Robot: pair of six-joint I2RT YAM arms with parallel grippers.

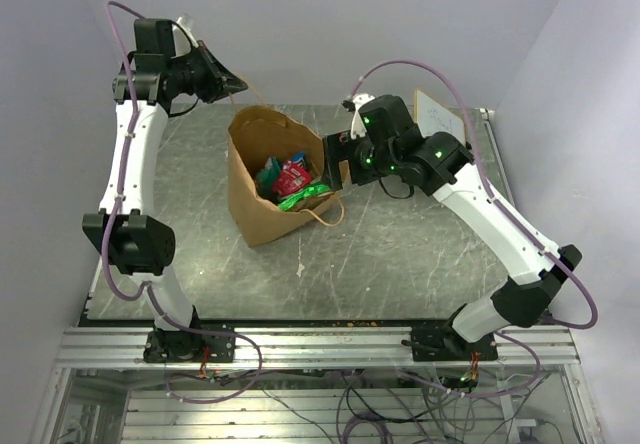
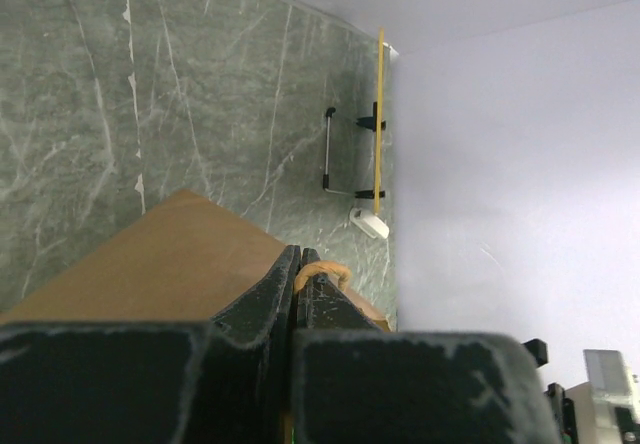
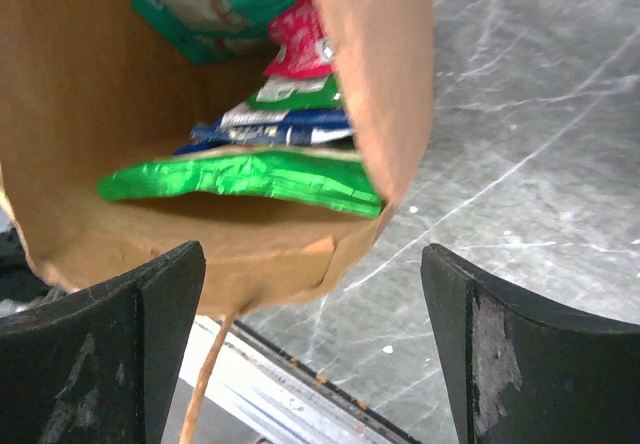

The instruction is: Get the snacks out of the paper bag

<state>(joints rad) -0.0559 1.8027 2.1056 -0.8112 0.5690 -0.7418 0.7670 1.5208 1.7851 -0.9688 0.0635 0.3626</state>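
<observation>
- The left pincer (image 2: 303, 282) was clamped shut on the paper bag's (image 1: 262, 214) looped handle (image 2: 325, 270), probably to hold the bag's mouth up and steady.
- The right pincer (image 3: 312, 334) gaped wide and empty just outside that mouth, seemingly poised to reach in.
- The snacks (image 3: 245, 176) lay inside the bag, which rested on the counter (image 1: 420, 254).

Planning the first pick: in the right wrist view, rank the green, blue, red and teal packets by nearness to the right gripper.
1. green packet, at bag mouth
2. blue packet, just behind
3. red packet, deeper
4. teal packet, deepest, left
</observation>
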